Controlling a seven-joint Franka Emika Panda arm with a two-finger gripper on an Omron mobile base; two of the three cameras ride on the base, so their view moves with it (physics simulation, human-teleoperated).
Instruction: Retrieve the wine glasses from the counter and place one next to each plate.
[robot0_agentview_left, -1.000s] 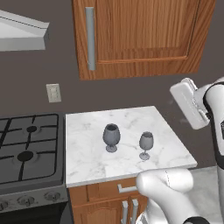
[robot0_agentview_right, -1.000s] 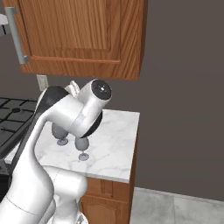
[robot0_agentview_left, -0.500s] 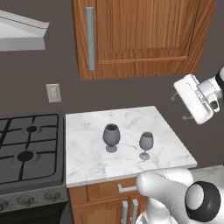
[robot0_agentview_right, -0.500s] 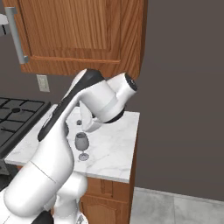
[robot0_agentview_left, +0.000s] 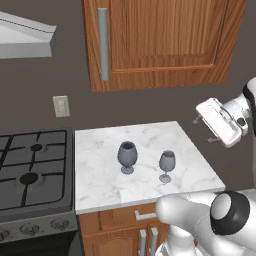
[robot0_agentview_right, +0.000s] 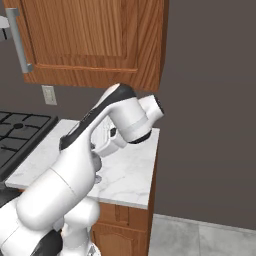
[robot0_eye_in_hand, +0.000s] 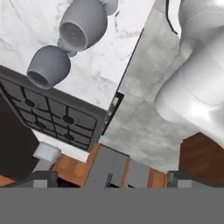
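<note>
Two grey wine glasses stand upright on the white marble counter (robot0_agentview_left: 100, 185): the wider, darker one (robot0_agentview_left: 127, 156) to the left and the slimmer one (robot0_agentview_left: 167, 165) to its right. My gripper (robot0_agentview_left: 205, 130) hangs in the air off the counter's right edge, above and to the right of the slimmer glass, and touches nothing. From the hand view I look down on both glasses (robot0_eye_in_hand: 83, 24) (robot0_eye_in_hand: 48, 65), and the gripper (robot0_eye_in_hand: 114, 180) is open with nothing between its fingertips (robot0_eye_in_hand: 41, 177). One glass (robot0_agentview_right: 95, 162) peeks out behind my arm. The plates are out of view.
A black gas stove (robot0_agentview_left: 30, 175) adjoins the counter on the left. A wooden wall cabinet (robot0_agentview_left: 160, 40) with a long handle hangs above it. Brown drawers (robot0_agentview_left: 125, 220) sit under the slab, and grey floor (robot0_agentview_right: 200, 235) lies to its right.
My arm has swung round and the hand has turned and dipped slightly beside the counter's right edge. Both glasses stand where they were. The jaws stay open.
</note>
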